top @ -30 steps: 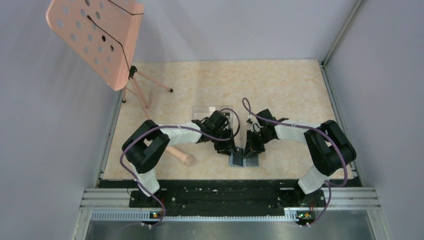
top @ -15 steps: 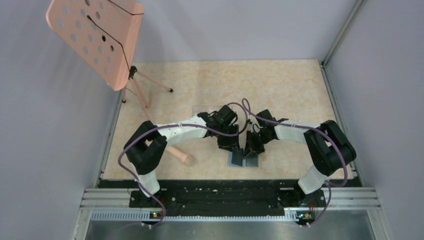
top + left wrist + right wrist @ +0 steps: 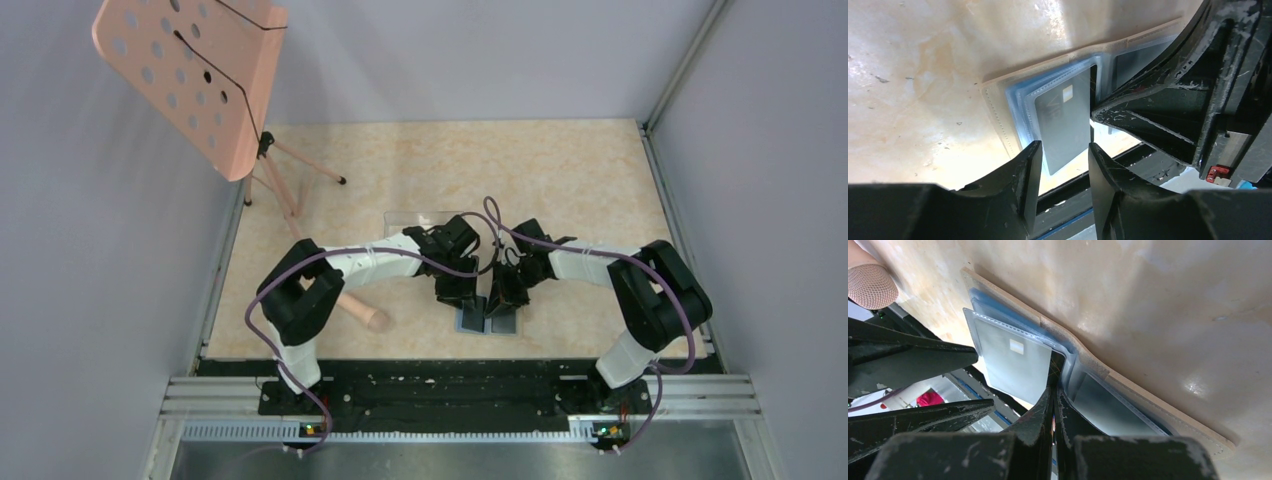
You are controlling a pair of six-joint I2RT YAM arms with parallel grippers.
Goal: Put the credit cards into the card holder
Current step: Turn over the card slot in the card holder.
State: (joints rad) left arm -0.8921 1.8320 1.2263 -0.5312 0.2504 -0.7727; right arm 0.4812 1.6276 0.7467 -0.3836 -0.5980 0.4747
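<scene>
The holder (image 3: 487, 320) lies open at the middle of the desk's (image 3: 560, 180) near edge, clear sleeves up. The right tool (image 3: 1054, 389), pressed together, bears on the fold and pins it flat. The card (image 3: 1063, 125) sits partway in a sleeve of the left half, its free edge showing toward the fold. The left tool (image 3: 1064, 146) is half spread, a finger on either side of the card's near end; no firm pinch shows. The step in hand looks like seating this card. The next move probably calls for a straight push along the sleeve, with the fold pinned so the holder neither slides nor closes.
</scene>
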